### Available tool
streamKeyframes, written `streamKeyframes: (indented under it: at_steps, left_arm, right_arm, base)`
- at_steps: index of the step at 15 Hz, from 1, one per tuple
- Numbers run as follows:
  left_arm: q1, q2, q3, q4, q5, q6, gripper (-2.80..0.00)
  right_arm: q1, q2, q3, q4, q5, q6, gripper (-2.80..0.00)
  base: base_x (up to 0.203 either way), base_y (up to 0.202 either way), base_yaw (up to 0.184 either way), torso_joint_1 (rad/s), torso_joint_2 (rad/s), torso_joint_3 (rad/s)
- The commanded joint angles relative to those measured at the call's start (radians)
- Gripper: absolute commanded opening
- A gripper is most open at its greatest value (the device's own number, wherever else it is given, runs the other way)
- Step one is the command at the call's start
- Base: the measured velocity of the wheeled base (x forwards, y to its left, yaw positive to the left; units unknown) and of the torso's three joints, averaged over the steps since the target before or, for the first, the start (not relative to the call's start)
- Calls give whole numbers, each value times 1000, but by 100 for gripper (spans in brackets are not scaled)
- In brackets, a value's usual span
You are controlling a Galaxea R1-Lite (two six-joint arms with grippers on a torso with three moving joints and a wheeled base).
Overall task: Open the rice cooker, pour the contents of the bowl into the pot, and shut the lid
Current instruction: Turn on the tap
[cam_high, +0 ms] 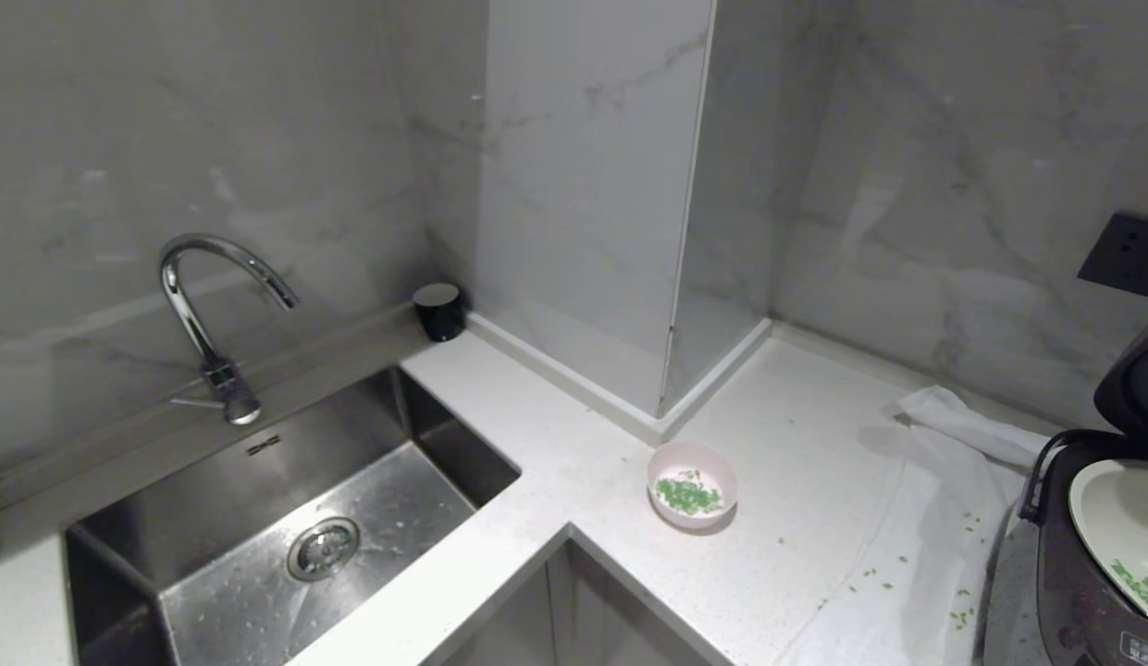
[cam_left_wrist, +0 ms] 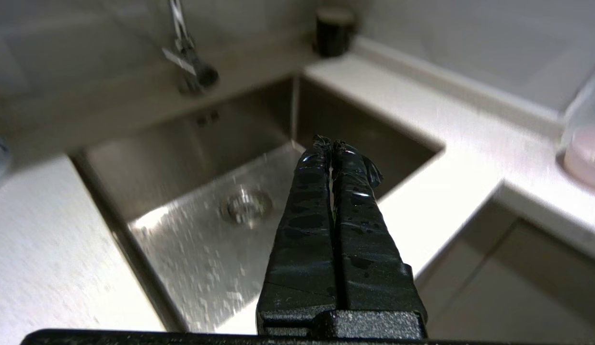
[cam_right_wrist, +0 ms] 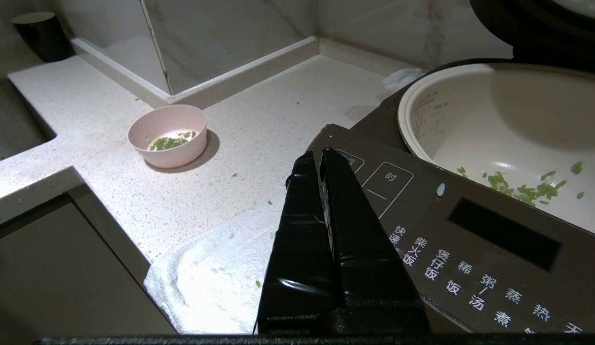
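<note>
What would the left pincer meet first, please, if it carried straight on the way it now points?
Most likely the steel sink: the left pincer, shut and holding nothing, points over the basin toward its far wall. Nothing shows in between, though depth is hard to judge from the wrist view.

Grey marble walls (cam_high: 213,120) rise behind a white speckled bench (cam_high: 768,555) that wraps round a boxed marble column (cam_high: 583,185). A steel sink (cam_high: 287,546) is sunk into the bench, with a curved chrome tap (cam_high: 213,314) behind it. A dark socket (cam_high: 1124,254) sits on the right wall, and pale cupboard doors (cam_high: 574,620) show below
</note>
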Motion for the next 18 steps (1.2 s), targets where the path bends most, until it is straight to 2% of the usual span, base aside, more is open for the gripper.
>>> streamKeyframes:
  at_steps: [1,4,8,11,14,18]
  left_arm:
    - [1,77,-110,17,18,-5,-280]
    - [6,358,-248,22,29,-10,-280]
    - [28,755,-436,-39,60,-43,-280]
    - [36,1033,-562,-57,106,-140,-280]
    - [40,1271,-631,-69,177,-242,-280]
    - [57,1537,-745,-72,208,-391,-280]
  right_arm:
    - [0,0,0,-1,0,0,-280]
    - [0,0,0,1,-1,0,-280]
    - [0,0,0,1,0,0,-280]
    - [0,0,0,-1,0,0,-280]
    - [0,0,0,0,0,0,-280]
    - [0,0,0,-1,1,0,-280]
  base:
    - [0,0,0,0,0,0]
    - [0,0,0,0,0,0]
    - [0,0,0,0,0,0]
    - [0,0,0,0,0,0]
    - [0,0,0,0,0,0]
    - [0,0,0,0,0,0]
